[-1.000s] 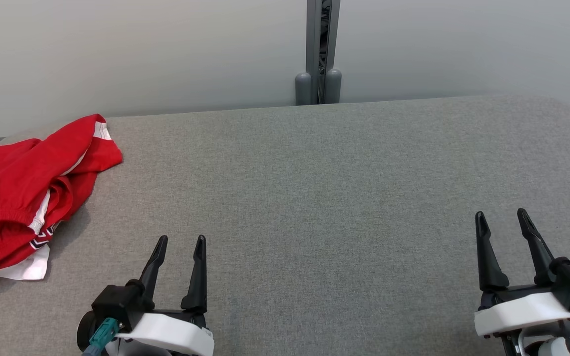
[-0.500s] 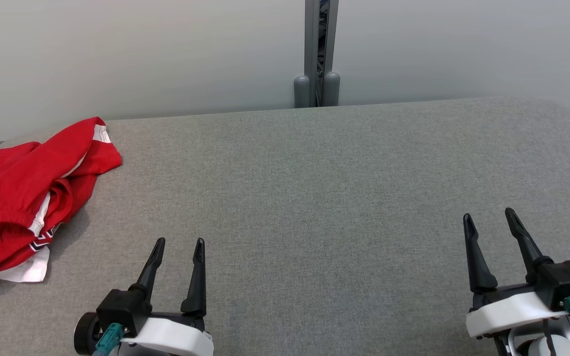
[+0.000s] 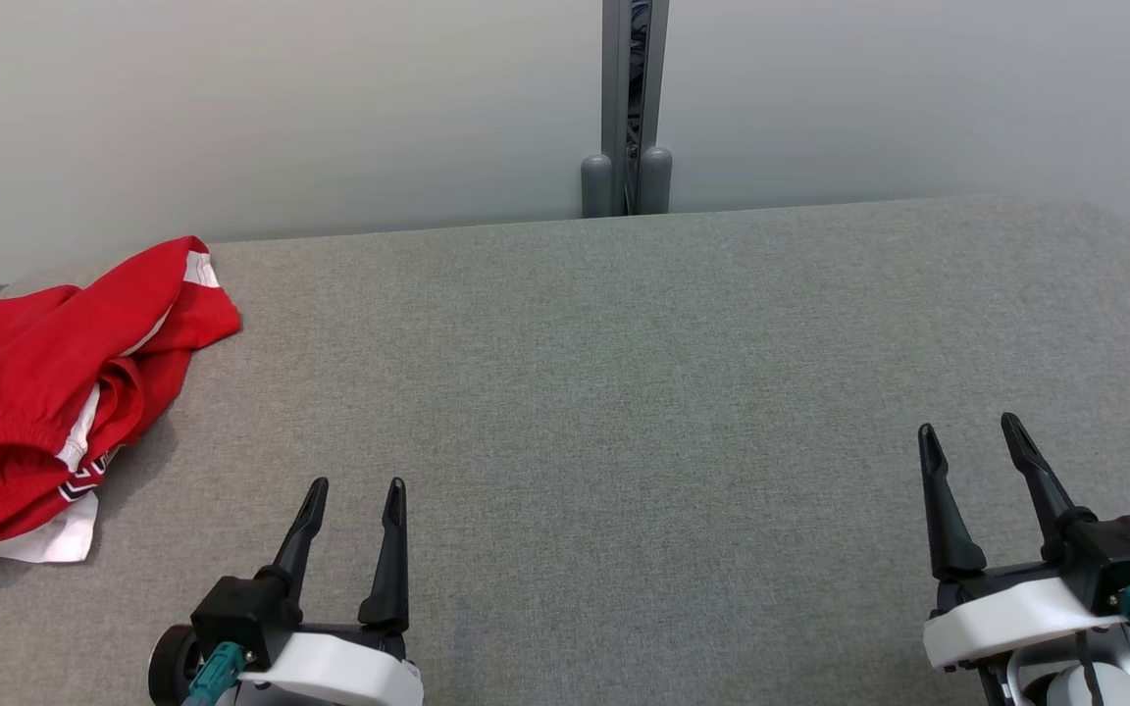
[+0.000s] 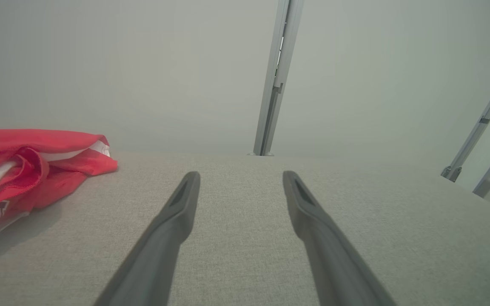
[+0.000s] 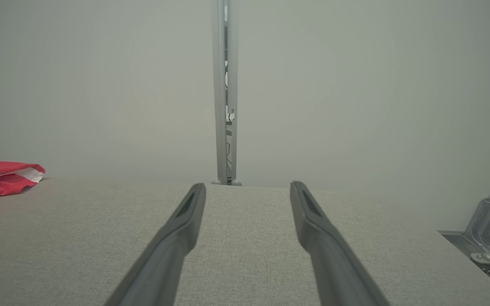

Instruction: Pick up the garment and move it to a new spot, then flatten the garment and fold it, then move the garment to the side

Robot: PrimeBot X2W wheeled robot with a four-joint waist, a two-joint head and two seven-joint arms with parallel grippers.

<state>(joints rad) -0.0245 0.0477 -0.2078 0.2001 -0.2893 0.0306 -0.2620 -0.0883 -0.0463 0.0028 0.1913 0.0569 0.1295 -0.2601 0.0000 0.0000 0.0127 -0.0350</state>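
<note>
Grey woven bench carries a crumpled red-and-white garment at nine o'clock; left claw and right claw both spread apart.

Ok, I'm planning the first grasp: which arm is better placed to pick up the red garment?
Left. The left claw is open and sits nearer the red garment at the left edge of the table; the right claw, also open, is on the opposite side.
</note>
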